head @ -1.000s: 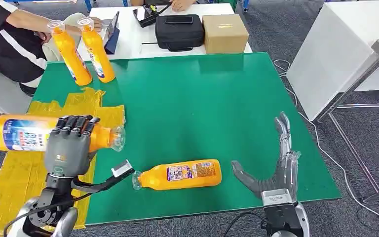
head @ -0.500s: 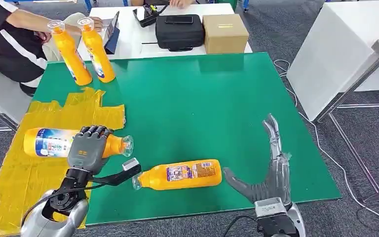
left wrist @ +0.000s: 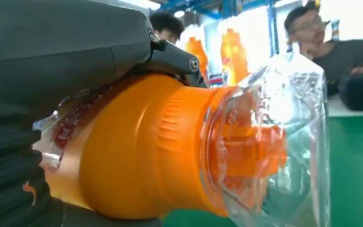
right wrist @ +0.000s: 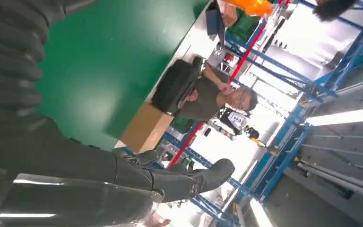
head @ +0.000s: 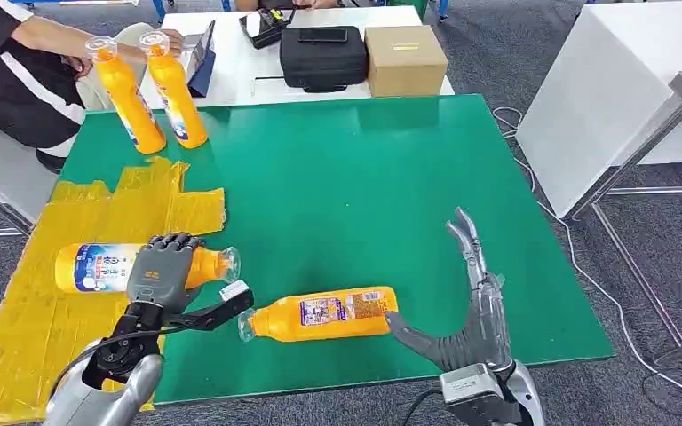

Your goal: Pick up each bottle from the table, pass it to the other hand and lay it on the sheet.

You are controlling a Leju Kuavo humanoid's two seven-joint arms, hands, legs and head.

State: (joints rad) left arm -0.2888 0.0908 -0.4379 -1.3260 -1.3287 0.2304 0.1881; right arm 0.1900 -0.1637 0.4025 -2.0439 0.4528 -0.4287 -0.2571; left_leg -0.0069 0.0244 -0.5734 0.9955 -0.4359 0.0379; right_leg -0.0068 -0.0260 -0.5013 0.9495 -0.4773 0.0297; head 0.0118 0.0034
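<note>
My left hand [head: 162, 272] grips an orange bottle [head: 98, 267] with a clear cap, held on its side low over the yellow sheet [head: 44, 311] at the table's left. The left wrist view shows that bottle's [left wrist: 142, 151] neck and cap close up, with my fingers [left wrist: 170, 54] wrapped over it. A second orange bottle [head: 324, 313] lies on its side on the green table [head: 364, 177] near the front edge. My right hand [head: 462, 311] is open just right of this bottle, thumb pointing at its base. Two more orange bottles [head: 127, 95] [head: 176, 90] stand upright at the far left corner.
A person in a dark shirt [head: 9, 71] sits at the far left behind the standing bottles. A white table behind holds a black bag [head: 323, 57] and a cardboard box [head: 405, 59]. Another white table [head: 604, 98] stands to the right, with cables on the floor.
My left hand has brought the held bottle down and to the right, low over the yellow sheet. My right hand has moved left toward the base of the lying bottle.
</note>
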